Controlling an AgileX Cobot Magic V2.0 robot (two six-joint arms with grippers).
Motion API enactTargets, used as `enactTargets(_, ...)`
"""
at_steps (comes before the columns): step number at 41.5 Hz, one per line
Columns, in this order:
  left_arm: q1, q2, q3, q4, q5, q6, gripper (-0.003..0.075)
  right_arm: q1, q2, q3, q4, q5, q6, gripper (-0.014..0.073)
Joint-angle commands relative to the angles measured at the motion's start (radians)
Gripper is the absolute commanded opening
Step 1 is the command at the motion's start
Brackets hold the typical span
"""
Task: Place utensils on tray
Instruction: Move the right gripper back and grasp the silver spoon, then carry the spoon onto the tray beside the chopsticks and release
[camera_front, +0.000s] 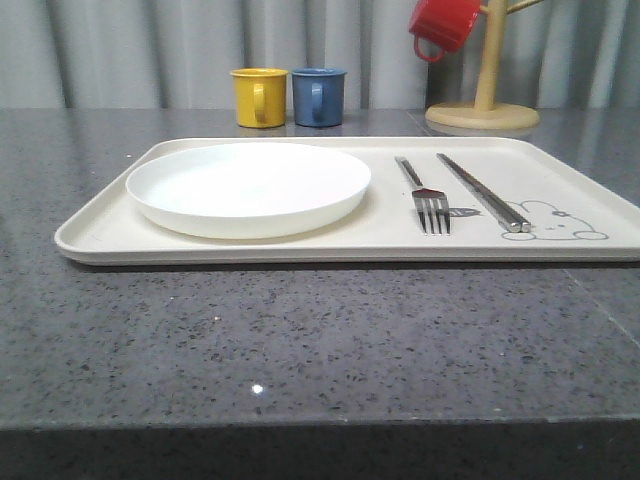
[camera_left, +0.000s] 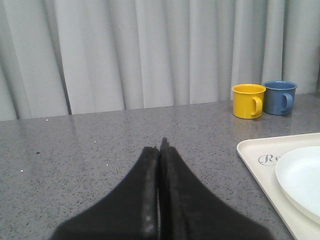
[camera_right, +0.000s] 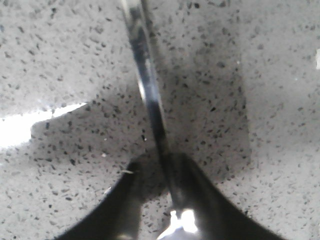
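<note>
The cream tray (camera_front: 560, 170) lies across the dark counter. On it are the white plate (camera_front: 248, 185) at the left, the fork (camera_front: 430, 200) and the pair of chopsticks (camera_front: 485, 195) at the right. In the left wrist view my left gripper (camera_left: 160, 145) is shut and empty above bare counter, with the tray's corner (camera_left: 255, 150) and the plate's edge (camera_left: 302, 175) off to one side. In the right wrist view the spoon's shiny handle (camera_right: 150, 100) runs between the fingers of my right gripper (camera_right: 160, 167). It lies against one finger, with a gap to the other.
A yellow mug (camera_front: 258, 97) and a blue mug (camera_front: 318, 96) stand behind the tray. A red mug (camera_front: 445, 25) hangs on a wooden mug stand (camera_front: 485, 90) at the back right. Grey curtains close off the back. Bare counter stretches in front of the tray.
</note>
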Motion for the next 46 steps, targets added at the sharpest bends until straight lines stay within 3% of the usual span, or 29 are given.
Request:
enactTargets(1, 0.001, 0.006, -0.026, -0.008, -0.081, -0.003, -0.0019, -0.006, -0.043, -0.032, -0.03, -0.007, -0.01, 0.0025)
enactTargets(7, 0.001, 0.006, -0.026, -0.008, -0.081, -0.003, -0.0019, -0.006, -0.048, -0.032, -0.034, -0.002, -0.01, -0.005)
enactTargets(19, 0.001, 0.006, -0.026, -0.008, -0.081, -0.003, -0.0019, -0.002, -0.128, -0.033, -0.018, 0.03, -0.004, -0.0049)
enactTargets(31, 0.001, 0.006, -0.026, -0.008, -0.081, -0.003, -0.0019, 0.007, -0.204, -0.033, 0.113, 0.1, -0.004, -0.0048)
enactTargets(46, 0.001, 0.006, -0.026, -0.008, -0.081, -0.003, -0.0019, 0.196, -0.211, -0.033, 0.12, 0.127, 0.033, -0.0048)
